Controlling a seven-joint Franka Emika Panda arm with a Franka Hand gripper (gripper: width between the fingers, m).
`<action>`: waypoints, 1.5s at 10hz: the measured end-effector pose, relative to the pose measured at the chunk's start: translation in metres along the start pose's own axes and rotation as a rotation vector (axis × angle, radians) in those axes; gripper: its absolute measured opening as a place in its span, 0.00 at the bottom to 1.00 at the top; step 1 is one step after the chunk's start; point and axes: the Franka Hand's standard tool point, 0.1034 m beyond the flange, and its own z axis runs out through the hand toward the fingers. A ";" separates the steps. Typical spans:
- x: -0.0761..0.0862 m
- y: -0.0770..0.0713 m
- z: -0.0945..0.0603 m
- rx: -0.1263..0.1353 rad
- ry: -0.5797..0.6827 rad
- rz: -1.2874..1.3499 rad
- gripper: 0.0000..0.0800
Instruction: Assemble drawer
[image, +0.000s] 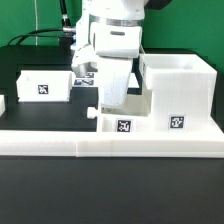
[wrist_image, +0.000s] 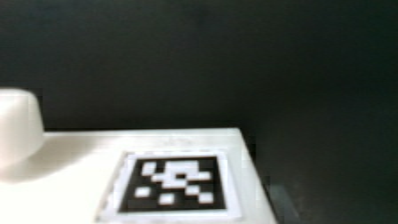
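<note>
The drawer's large cube-shaped housing (image: 176, 88) stands at the exterior view's right, open at the top, with a square marker on its front. A small tray box (image: 122, 122) with a knob (image: 92, 114) and a marker lies to the left of it, against the border bar. A second tray box (image: 45, 85) sits at the left. My gripper (image: 108, 103) reaches down onto the near tray box; its fingertips are hidden. The wrist view shows a white face with a marker (wrist_image: 175, 185) very close and a rounded white knob (wrist_image: 15, 125), but no fingers.
The long low white border bar (image: 110, 146) runs across the front of the black table. A small white piece (image: 2, 104) shows at the far left edge. Cables hang behind the arm.
</note>
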 end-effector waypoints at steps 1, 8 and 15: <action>0.000 0.000 0.000 0.001 0.000 0.001 0.05; 0.001 0.002 0.003 -0.024 0.006 0.003 0.05; 0.004 0.005 0.004 -0.015 0.003 0.000 0.05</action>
